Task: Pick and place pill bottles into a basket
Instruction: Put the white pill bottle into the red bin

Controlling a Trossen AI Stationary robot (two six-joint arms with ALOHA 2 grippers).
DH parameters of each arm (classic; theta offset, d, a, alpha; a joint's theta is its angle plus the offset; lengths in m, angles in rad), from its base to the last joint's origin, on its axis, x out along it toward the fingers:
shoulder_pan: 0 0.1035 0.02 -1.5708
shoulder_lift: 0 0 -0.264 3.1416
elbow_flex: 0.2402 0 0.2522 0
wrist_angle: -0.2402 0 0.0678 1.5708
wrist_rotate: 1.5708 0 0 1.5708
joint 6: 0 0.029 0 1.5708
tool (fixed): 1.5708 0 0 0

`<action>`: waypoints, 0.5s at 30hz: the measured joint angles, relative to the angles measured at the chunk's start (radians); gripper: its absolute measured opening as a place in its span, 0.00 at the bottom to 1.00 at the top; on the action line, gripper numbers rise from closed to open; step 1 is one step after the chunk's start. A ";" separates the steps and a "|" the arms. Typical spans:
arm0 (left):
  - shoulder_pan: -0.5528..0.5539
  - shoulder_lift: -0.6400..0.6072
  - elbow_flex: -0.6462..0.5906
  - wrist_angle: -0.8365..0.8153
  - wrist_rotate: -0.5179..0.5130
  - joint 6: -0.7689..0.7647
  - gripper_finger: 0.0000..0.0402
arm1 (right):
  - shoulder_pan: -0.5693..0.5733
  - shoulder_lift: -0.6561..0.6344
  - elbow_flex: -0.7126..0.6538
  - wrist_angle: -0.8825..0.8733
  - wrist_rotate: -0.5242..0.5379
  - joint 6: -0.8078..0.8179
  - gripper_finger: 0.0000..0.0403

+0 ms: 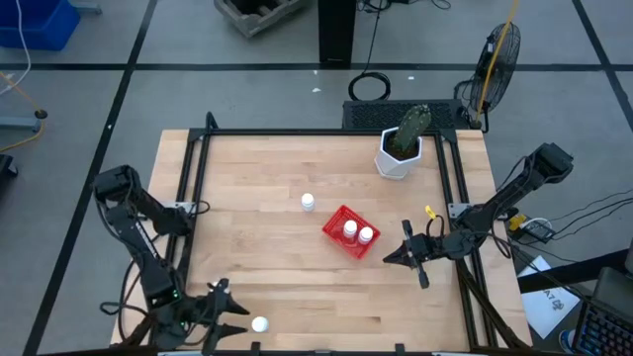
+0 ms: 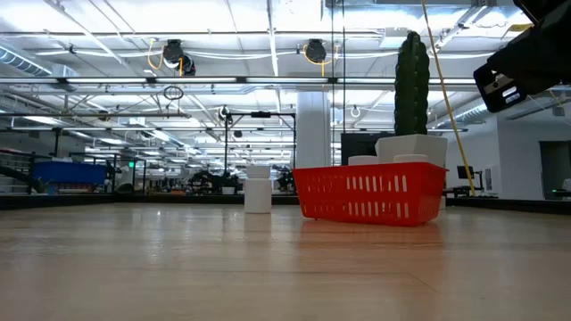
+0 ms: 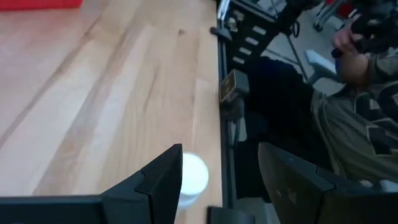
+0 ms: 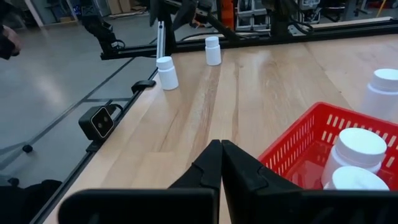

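Observation:
The red basket (image 1: 338,217) stands mid-table with two pill bottles (image 1: 349,228) (image 1: 366,235) upright in it. A third bottle (image 1: 308,202) stands on its base on the wood just beyond it. A fourth bottle (image 1: 260,324) stands by the near edge, just ahead of my open left gripper (image 1: 235,318). In the left wrist view this bottle (image 3: 193,177) is beside one fingertip, and I cannot tell if they touch. The right wrist view shows two bottles (image 4: 166,73) (image 4: 212,50) near that edge. My right gripper (image 1: 388,259) is shut and empty, right of the basket (image 4: 298,146).
A white pot with a cactus (image 1: 400,153) stands at the far right of the table. A black frame rail (image 3: 225,93) runs along the table edges. A seated person (image 3: 354,106) is beyond the near edge. Bare wood lies left of the basket.

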 joint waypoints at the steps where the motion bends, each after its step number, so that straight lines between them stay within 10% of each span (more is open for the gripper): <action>1: -0.002 0.001 0.000 -0.022 0.005 -0.004 0.54 | 0.000 0.000 0.000 0.000 0.000 -0.002 0.00; 15: -0.009 0.035 0.000 -0.141 0.048 0.039 0.54 | 0.000 0.001 0.000 -0.001 0.000 -0.003 0.00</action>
